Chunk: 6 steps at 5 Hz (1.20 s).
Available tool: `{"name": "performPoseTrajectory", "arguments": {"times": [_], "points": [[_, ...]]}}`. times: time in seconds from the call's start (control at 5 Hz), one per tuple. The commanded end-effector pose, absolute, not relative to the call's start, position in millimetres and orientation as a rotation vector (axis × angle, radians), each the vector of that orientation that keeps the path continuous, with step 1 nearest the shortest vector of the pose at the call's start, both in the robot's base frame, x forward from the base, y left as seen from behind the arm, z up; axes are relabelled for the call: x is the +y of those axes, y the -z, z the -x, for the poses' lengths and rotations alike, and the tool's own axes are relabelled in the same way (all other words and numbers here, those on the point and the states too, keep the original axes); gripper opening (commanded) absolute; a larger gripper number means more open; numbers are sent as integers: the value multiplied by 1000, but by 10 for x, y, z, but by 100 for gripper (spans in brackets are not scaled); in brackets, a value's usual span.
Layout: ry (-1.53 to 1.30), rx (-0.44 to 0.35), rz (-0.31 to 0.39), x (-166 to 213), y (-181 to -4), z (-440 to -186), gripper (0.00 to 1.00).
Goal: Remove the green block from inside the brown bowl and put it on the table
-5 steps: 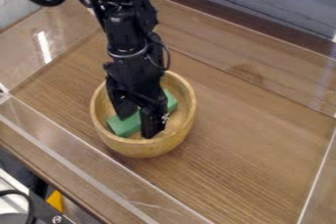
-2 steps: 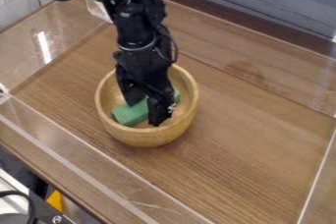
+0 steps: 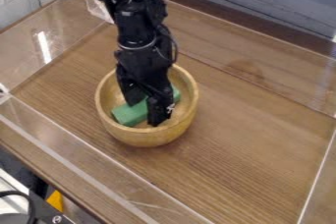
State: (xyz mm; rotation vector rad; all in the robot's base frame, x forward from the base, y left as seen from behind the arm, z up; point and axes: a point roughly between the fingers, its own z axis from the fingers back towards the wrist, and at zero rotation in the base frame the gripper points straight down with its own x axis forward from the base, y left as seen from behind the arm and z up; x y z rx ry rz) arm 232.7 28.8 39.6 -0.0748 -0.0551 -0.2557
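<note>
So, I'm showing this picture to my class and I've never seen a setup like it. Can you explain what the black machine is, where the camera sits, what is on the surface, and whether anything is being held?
The black machine is a robot arm. At its lower end is a gripper, a two-fingered claw that points straight down. There is one picture, taken from a camera placed above and to one side of the table, looking down at an angle. The table is dark wood-grain with low clear walls around it. On it stands a round brown bowl, and inside the bowl lies a small green block. The gripper has reached down into the bowl with its fingers spread open on either side of the block. It has not closed, so nothing is held yet.
</note>
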Motion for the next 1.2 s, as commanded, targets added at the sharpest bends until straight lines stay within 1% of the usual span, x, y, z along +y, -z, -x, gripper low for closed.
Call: {"name": "performPoseTrajectory", "arguments": {"times": [0.0,0.4,0.6,1.0], "points": [[233,-24,86,241,-230,-2342,100],[207,-16,88,254,-407,-2107,100],[170,-8,91,277,-469,-2071,100],[128,-4,91,369,-528,-2084,100]]}}
